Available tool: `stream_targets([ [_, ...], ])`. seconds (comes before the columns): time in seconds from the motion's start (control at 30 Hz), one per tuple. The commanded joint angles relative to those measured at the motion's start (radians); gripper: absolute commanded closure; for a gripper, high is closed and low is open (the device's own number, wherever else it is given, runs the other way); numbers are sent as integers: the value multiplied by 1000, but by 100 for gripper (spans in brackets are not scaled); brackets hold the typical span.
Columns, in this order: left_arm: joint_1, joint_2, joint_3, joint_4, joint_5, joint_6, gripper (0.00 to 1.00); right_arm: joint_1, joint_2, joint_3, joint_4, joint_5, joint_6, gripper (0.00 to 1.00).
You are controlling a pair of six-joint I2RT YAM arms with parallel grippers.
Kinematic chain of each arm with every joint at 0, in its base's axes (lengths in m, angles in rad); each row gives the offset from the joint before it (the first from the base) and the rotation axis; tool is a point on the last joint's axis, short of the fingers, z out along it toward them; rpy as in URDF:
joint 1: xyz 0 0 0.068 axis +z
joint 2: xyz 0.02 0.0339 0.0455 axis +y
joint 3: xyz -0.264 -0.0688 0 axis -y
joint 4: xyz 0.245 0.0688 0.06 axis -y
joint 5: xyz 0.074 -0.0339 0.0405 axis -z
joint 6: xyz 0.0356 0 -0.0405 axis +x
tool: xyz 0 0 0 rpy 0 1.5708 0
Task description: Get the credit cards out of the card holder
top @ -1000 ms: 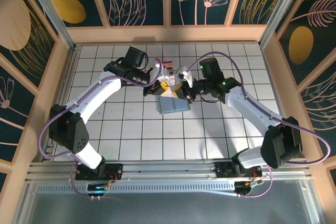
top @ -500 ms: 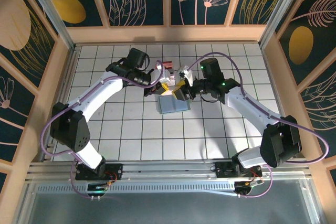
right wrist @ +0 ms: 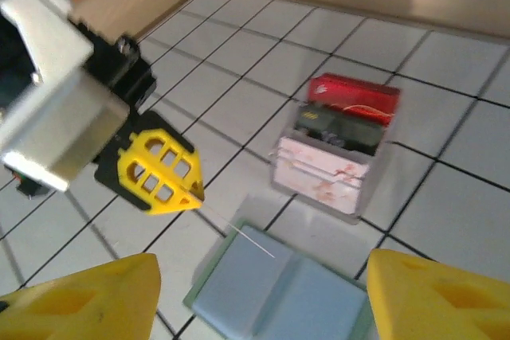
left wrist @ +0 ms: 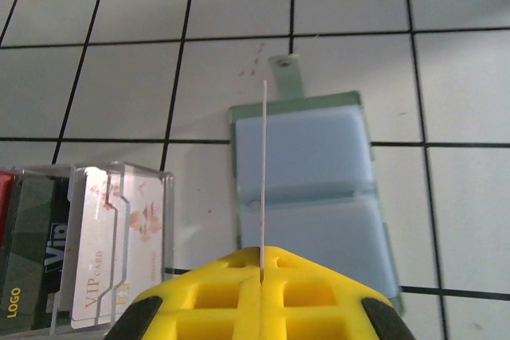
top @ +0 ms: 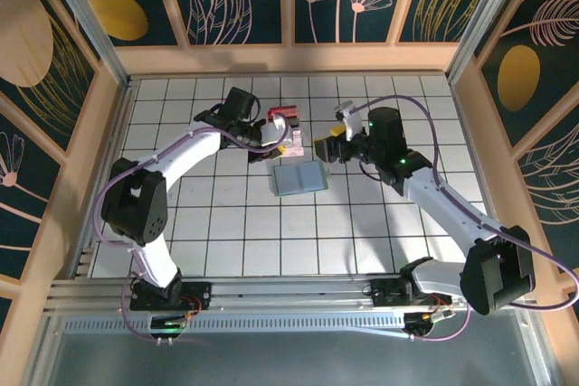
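Right pincer backed away open; left pincer clamps a card.

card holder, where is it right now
In the top view the card holder lies flat near the middle of the table, just on the near side of the clear card box.

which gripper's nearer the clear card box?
Left. The left gripper is right beside the clear card box; the right gripper stands farther off to its right.
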Motion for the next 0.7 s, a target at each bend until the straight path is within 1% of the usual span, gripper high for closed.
stream_targets([
  [0.0, 15, 52, 27, 97, -33, 43, 100, -6, -28, -23, 71, 159, 111, 29],
  [0.17, 23, 130, 90, 103, -65, 66, 100, -7, -46, -26, 63, 275, 173, 28],
  [0.3, 41, 175, 131, 97, -53, 86, 100, -7, -64, -26, 56, 336, 202, 28],
  [0.47, 58, 222, 182, 99, -54, 95, 100, -7, -90, -32, 63, 378, 229, 27],
  [0.67, 68, 264, 221, 100, -45, 104, 100, -6, -100, -31, 48, 389, 244, 27],
])
